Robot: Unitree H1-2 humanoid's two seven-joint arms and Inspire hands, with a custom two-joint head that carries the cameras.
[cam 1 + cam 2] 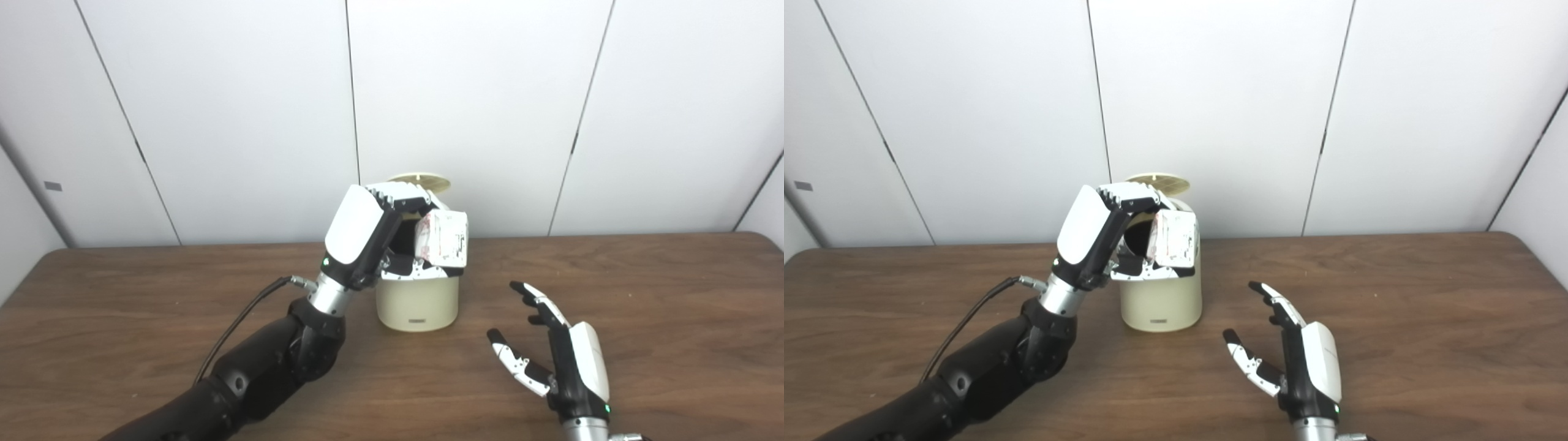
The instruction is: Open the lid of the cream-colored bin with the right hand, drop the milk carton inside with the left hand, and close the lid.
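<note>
The cream-colored bin stands mid-table with its round lid tipped up behind it. My left hand hovers over the bin's mouth, shut on the white milk carton, which hangs tilted right above the opening. Part of the bin's rim is hidden by the hand and carton. My right hand rests low over the table to the right front of the bin, open, fingers spread, holding nothing and apart from the bin.
The brown wooden table reaches a white panelled wall close behind the bin. A black cable loops from my left wrist.
</note>
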